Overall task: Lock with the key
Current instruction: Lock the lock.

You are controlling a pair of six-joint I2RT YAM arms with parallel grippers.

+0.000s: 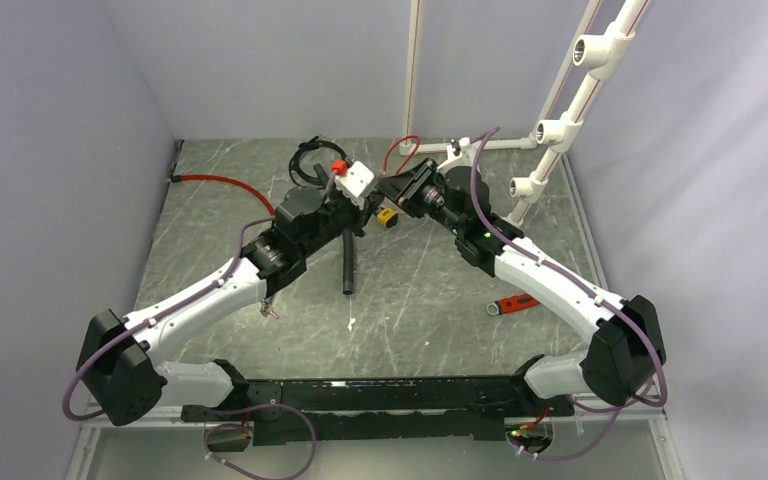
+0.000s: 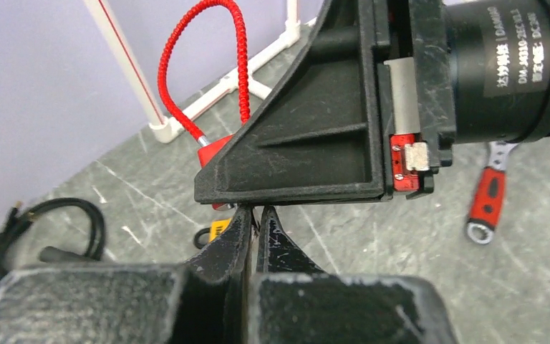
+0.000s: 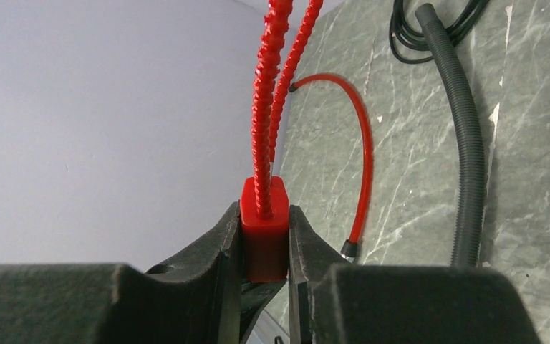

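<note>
My right gripper [image 3: 264,213] is shut on the red body of the cable lock [image 3: 263,240] and holds it above the table. The lock's ribbed red cable loop [image 3: 276,79] rises from it. In the left wrist view the loop [image 2: 202,64] and a corner of the red body [image 2: 213,147] show behind the right gripper's black finger [image 2: 315,136]. My left gripper [image 2: 257,213] is shut on a thin dark piece that looks like the key, its tips right under that finger. A yellow key tag [image 2: 219,229] lies on the table below them. In the top view both grippers [image 1: 364,212] [image 1: 396,188] meet above the tag [image 1: 388,217].
A red-handled wrench [image 1: 512,303] lies at the right. A black corrugated hose [image 1: 348,262] lies mid-table. A black cable coil [image 1: 310,160] and a thin red tube [image 1: 225,183] lie at the back. A white pipe frame [image 1: 570,100] stands back right.
</note>
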